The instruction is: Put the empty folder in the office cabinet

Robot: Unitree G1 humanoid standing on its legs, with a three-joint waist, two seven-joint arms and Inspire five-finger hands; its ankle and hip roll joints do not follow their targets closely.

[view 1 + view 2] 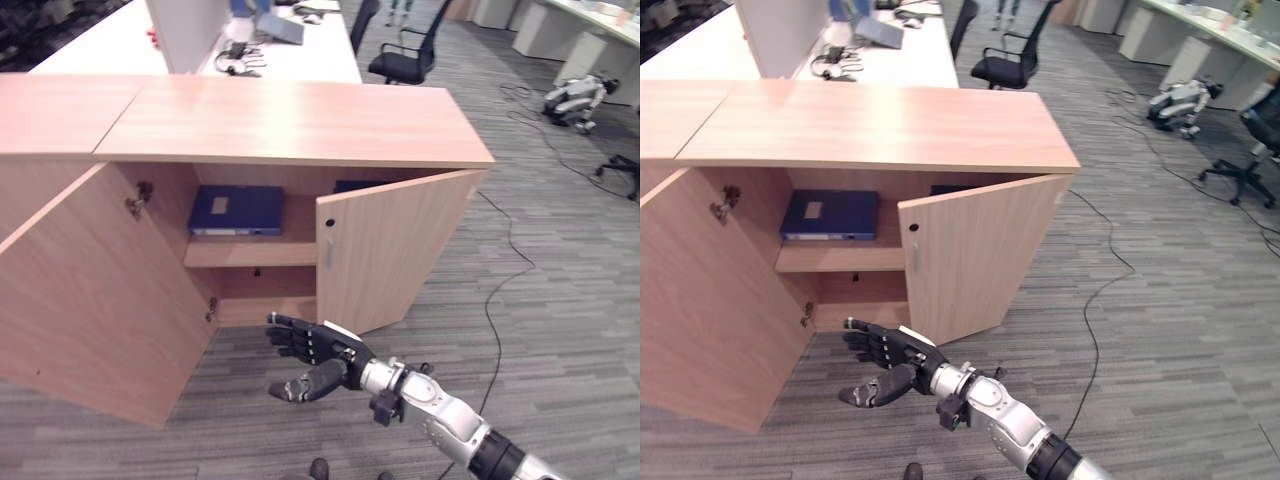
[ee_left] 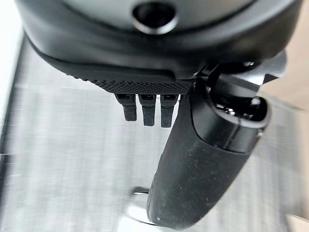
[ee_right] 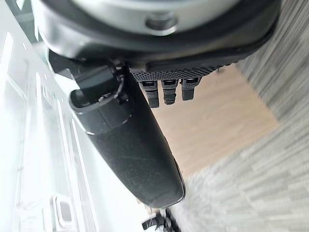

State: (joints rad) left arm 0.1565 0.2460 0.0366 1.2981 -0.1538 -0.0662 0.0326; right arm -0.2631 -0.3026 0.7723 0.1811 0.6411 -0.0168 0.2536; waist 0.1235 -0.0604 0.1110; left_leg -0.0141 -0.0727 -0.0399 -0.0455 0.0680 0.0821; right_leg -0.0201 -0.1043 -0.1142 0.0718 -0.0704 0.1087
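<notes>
Hovering low before the open office cabinet [image 1: 300, 130], right hand [image 1: 318, 355] spreads relaxed fingers, holding nothing; blue folder [image 1: 237, 210] lies on the cabinet's shelf; grey carpet [image 1: 560, 300] surrounds it.

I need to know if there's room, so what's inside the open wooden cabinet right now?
On the upper shelf of the cabinet, a blue folder lies flat. A second dark blue item peeks out beside it, mostly hidden by the half-open right door. The lower compartment looks bare, though it is partly hidden.
</notes>
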